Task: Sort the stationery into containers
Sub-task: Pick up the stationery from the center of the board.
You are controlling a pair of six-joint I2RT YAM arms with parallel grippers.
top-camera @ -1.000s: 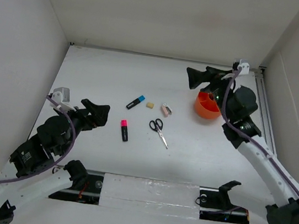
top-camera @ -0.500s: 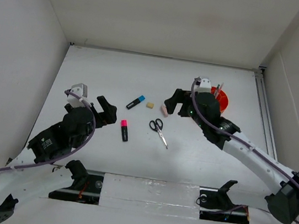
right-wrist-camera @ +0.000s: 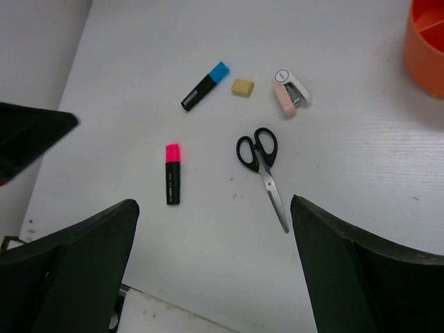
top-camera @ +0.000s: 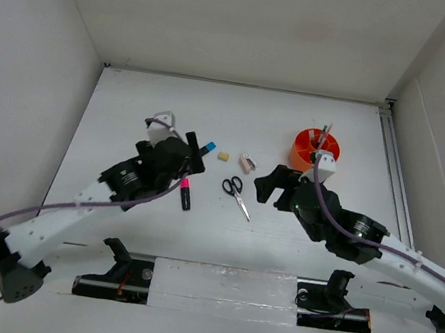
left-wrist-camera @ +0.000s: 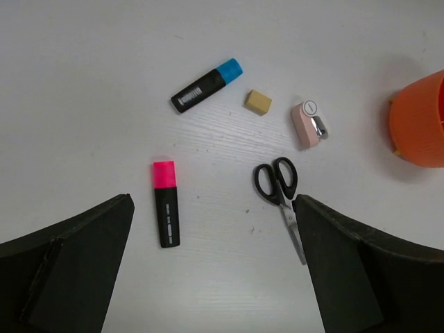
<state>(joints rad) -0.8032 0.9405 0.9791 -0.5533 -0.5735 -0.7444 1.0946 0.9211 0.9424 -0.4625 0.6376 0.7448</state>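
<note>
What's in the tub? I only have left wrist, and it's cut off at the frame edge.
Observer: Top view shows most of the tub. A few thin pens stand in it, one of them pinkish.
Operator: And the other arm?
Observer: In the top view the right gripper is over the table, just right of the scissors.
Operator: Jaws?
Observer: Open and holding nothing. The right wrist view shows its fingers spread wide, with the scissors ahead between them.
</note>
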